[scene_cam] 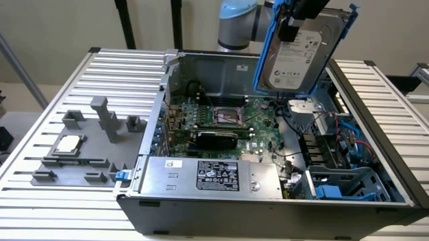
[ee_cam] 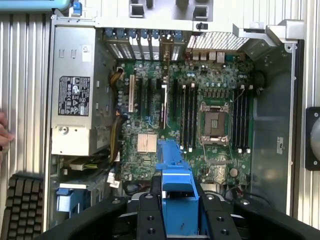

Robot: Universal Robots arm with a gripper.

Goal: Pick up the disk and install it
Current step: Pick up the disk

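Gripper (scene_cam: 290,31) clenched on disk (scene_cam: 303,55) | disk steeply tilted, held clear above open computer case (scene_cam: 254,215), over its far edge toward the exterior view's right

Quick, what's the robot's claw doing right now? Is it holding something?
Gripper: shut on the disk, held above the open computer case.

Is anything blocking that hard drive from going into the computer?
Nothing visible does. The gripper holds the disk above the open case; the blue drive bay at the exterior view's lower right looks free, cables beside it.
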